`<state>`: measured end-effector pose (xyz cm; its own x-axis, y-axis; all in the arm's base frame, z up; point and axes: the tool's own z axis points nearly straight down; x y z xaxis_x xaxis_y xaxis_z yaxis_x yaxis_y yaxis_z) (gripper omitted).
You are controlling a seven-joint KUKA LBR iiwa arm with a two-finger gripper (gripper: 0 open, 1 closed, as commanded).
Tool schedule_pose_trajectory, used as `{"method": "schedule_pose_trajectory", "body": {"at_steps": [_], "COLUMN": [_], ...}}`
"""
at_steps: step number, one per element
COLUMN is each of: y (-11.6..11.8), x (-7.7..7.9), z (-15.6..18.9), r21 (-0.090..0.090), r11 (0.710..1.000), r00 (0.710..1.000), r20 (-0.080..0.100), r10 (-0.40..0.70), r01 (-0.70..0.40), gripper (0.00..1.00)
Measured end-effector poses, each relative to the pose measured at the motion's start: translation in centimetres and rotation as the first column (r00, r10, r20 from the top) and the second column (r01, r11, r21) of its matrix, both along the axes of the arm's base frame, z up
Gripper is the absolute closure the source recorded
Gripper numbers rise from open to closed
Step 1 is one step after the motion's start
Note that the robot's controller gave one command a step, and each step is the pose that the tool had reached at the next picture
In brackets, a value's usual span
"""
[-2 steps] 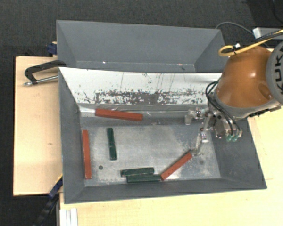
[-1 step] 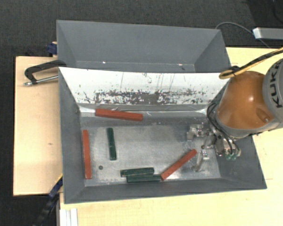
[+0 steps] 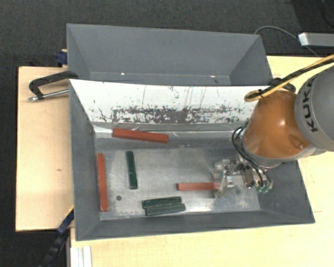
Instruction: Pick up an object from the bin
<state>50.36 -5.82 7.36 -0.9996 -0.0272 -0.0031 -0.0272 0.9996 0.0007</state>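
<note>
Down in the near right part of the grey metal bin (image 3: 83, 166), the metal two-finger gripper (image 3: 225, 183) sat low over the floor, under the arm's orange wrist cover (image 3: 273, 129). Whether it was parted or closed could not be made out (its tip was a tangle of metal parts). The short flat red stick (image 3: 195, 187) lay flat just to its left, its right end reaching the gripper's tip; contact could not be confirmed. Left of that, against the near wall, lay a pair of dark green bars (image 3: 163, 206) side by side. Farther back were a long red stick (image 3: 102, 182) along the left wall and a slim green stick (image 3: 132, 170) beside it. Farthest, another red stick (image 3: 140, 135) lay along the back wall.
</note>
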Motion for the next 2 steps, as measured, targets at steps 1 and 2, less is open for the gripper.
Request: {"method": "schedule_pose_trajectory", "body": {"at_steps": [1, 2], "y": [0.0, -1.0], "x": [0.0, 0.9], "z": [0.0, 12.7], "r21": [0.0, -0.001], "r11": [1.0, 1.0], "r00": [1.0, 1.0], "r20": [0.0, 0.002], "r10": [0.0, -0.003], "r01": [0.0, 0.003], "gripper": [1.0, 1.0]}}
